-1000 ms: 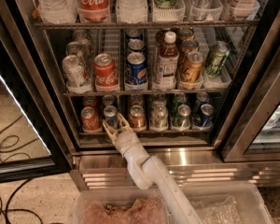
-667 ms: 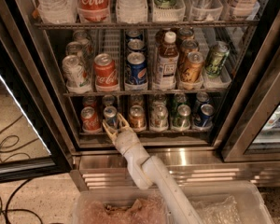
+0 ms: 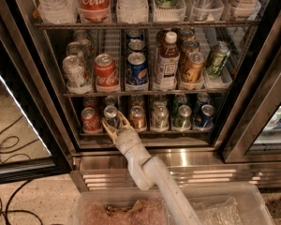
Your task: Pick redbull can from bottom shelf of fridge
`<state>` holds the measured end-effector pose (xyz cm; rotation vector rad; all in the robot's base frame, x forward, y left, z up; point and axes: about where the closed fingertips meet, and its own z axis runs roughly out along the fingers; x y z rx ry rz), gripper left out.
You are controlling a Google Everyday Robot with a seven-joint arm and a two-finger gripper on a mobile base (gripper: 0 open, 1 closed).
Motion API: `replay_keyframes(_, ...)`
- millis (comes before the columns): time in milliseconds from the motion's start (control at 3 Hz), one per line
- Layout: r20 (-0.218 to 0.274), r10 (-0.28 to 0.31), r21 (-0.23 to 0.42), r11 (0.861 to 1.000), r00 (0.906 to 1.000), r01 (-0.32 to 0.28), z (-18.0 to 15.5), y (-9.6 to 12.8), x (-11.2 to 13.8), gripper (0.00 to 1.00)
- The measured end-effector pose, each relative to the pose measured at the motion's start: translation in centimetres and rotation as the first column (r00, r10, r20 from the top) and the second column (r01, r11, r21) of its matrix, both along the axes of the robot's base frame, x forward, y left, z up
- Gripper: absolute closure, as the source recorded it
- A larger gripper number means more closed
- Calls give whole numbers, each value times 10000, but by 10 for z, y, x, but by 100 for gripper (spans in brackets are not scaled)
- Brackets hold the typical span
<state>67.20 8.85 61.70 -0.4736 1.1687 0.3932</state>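
The fridge (image 3: 187,162) stands open in front of me, with a ribbed steel base panel. Its bottom shelf (image 3: 145,133) holds lanes of cans. The redbull can (image 3: 111,113), slim and blue-silver with a silver top, stands upright at the front of the second lane from the left. My gripper (image 3: 114,123) reaches up from below on its pale arm to the shelf front. It is open, with one finger on each side of the lower part of the can. The can still stands in its lane.
A red can (image 3: 90,120) stands just left of the redbull can and an orange can (image 3: 137,118) just right. The middle rack above holds a brown bottle (image 3: 167,62). The open glass door (image 3: 23,125) is at left. A clear plastic bin (image 3: 229,205) sits below.
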Motion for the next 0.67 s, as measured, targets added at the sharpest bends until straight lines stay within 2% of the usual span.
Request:
replay_keyframes(333, 164, 44, -187, 9998, 9999, -41, 12, -4, -5, 100)
replay_keyframes(667, -87, 281, -640, 9975, 9996, -286, 19, -9, -17, 100)
